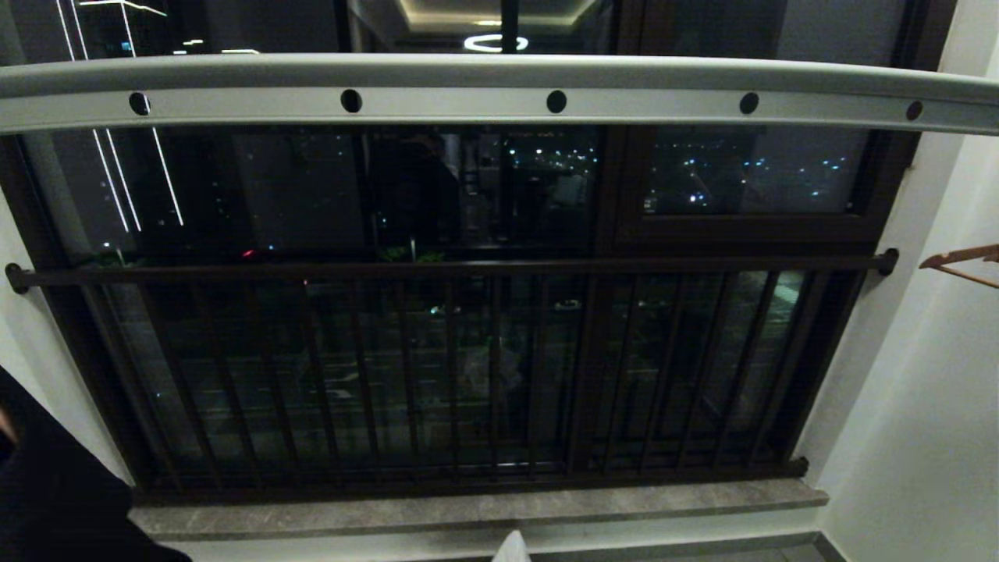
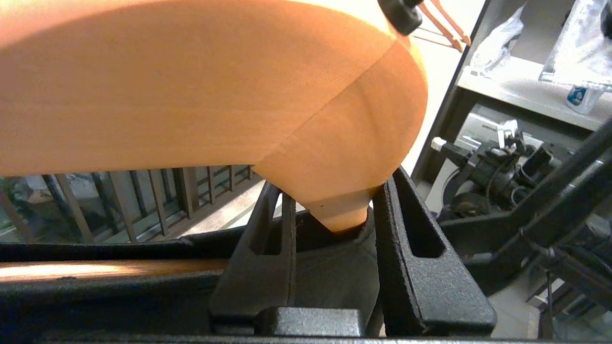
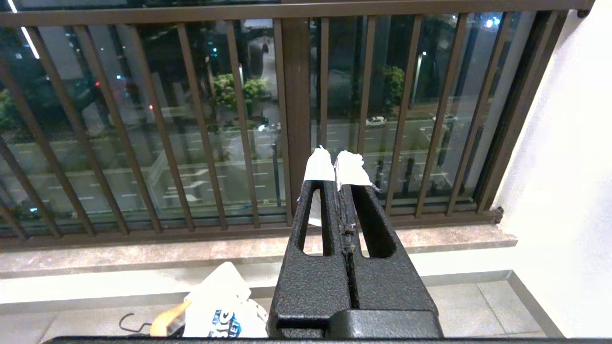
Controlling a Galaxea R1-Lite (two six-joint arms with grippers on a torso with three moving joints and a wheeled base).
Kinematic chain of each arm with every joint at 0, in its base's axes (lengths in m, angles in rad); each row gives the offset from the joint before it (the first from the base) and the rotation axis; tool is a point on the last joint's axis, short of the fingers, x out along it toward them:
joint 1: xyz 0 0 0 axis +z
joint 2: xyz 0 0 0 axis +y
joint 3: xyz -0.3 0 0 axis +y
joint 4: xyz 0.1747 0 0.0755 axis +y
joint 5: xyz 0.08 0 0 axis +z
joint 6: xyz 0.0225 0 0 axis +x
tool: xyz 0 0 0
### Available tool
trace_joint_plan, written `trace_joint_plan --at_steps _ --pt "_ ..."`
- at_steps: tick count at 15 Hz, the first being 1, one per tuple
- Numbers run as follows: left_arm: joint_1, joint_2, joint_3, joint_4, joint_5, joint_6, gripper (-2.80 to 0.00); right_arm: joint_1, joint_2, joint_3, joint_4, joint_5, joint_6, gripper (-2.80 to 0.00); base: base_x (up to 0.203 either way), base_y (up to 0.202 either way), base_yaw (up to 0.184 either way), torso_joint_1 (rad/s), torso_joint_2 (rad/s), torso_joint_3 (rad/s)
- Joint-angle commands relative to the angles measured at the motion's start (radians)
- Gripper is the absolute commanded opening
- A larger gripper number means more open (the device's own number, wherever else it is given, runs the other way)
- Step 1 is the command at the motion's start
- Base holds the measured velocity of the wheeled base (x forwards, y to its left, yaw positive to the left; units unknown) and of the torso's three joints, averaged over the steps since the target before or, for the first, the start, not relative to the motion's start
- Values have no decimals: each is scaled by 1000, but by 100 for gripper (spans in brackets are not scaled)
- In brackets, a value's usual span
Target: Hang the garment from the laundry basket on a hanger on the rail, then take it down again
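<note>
Overhead, the long silver-grey perforated metal rail [image 1: 499, 97] spans your head view, bare. Your left end effector [image 2: 330, 210] grips a broad orange wooden hanger [image 2: 201, 86] draped with dark fabric [image 2: 334, 277]; the right end effector [image 3: 339, 167] rests closed, empty. Risk: the tapered wood may twist between the jaws while you raise it.

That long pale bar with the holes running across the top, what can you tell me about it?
The long pale silver-grey metal rail runs level across the top of the head view, in front of the dark window and above the dark brown guard bars. Its top edge looks rounded; below it, a flat face carries five evenly spaced round dark holes. Nothing hangs on it and nothing touches it.
</note>
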Motion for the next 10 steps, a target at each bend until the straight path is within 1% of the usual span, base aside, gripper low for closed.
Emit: trace_joint_plan --at_steps 1,5,7,8,9,10 --pt "0 57 -36 1 -3 -2 -280 0 0 0 1 0 0 -280 0 0 0 0 0 0" --pt "0 201 -177 1 -5 2 -280 0 0 0 0 0 0 -280 0 0 0 0 0 0" --pt "3 285 -227 1 -14 5 -280 0 0 0 0 0 0 -280 0 0 0 0 0 0" --pt "6 320 -243 0 -35 4 -280 0 0 0 0 0 0 -280 0 0 0 0 0 0" --pt "14 344 -254 0 -69 2 -280 0 0 0 -1 0 0 -280 0 0 0 0 0 0" --pt "39 373 -257 -3 -112 -1 -280 0 0 0 0 0 0 -280 0 0 0 0 0 0"
